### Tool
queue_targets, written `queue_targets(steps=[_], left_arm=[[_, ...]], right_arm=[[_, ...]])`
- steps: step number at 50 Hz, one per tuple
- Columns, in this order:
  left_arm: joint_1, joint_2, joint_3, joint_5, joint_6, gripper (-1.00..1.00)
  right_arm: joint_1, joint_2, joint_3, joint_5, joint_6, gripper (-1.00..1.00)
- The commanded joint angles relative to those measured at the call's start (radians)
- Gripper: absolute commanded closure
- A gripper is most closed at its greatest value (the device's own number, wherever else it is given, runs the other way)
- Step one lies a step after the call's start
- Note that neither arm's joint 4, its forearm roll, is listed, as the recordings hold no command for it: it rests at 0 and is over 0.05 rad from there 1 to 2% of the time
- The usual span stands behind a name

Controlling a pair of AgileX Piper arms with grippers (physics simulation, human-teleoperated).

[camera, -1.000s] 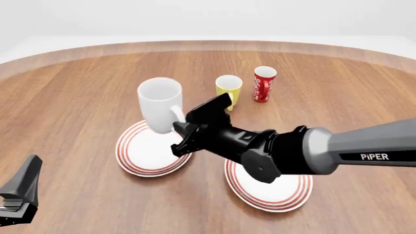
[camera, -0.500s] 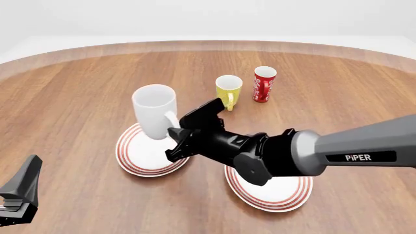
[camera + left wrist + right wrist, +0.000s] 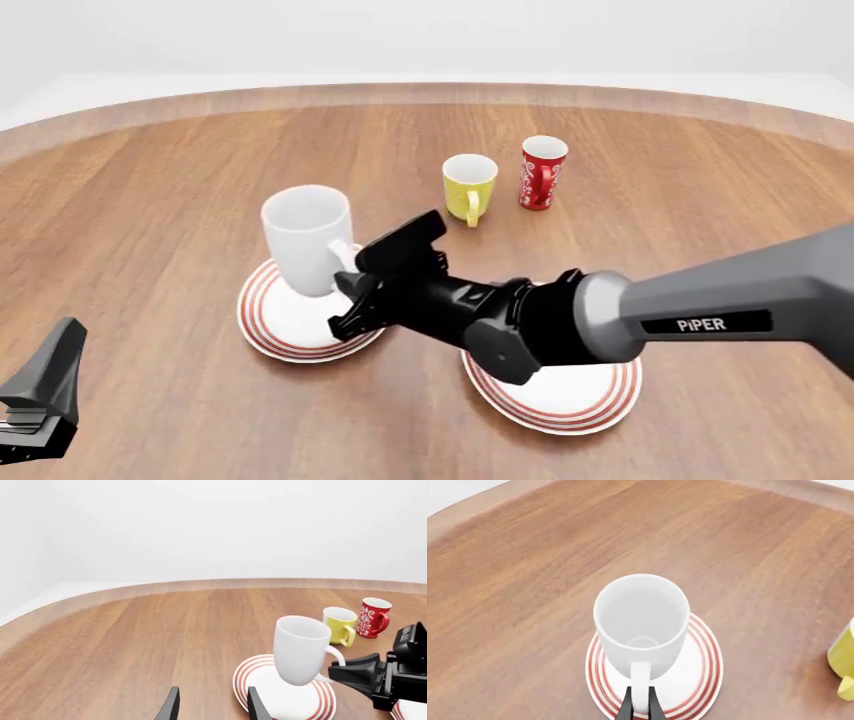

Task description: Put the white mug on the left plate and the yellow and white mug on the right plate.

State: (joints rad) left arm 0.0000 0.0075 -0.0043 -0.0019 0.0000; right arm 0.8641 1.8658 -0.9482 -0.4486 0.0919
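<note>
My right gripper [image 3: 350, 278] is shut on the loop handle of the white mug [image 3: 307, 240], which hangs a little tilted low over the left plate [image 3: 274, 322]. In the right wrist view the fingers [image 3: 626, 709] pinch the handle of the white mug [image 3: 640, 620] above the red-ringed left plate [image 3: 702, 666]. The yellow and white mug [image 3: 469, 187] stands on the table behind the plates. The right plate [image 3: 577, 398] lies bare under my right arm. My left gripper [image 3: 212, 710] is open near the table's front left, with nothing between its fingers.
A slim red cup [image 3: 542, 172] with white markings stands just right of the yellow and white mug. The left wrist view shows the white mug [image 3: 300, 650], the yellow and white mug [image 3: 339, 625] and the red cup [image 3: 372, 617] in a row.
My right gripper has carried the white mug to the left and downward, closer over the left plate. The left arm has not moved.
</note>
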Motion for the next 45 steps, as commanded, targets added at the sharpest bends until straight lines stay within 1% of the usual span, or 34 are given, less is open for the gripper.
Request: queue_targets(steps=[1,45], left_arm=[[0.000,0.000,0.000,0.000,0.000,-1.00],[0.000,0.000,0.000,0.000,0.000,-1.00]], right_arm=[[0.002,0.013,-0.014,0.002,0.006,1.00],[0.004,0.071,-0.020,-0.005,0.023,1.00]])
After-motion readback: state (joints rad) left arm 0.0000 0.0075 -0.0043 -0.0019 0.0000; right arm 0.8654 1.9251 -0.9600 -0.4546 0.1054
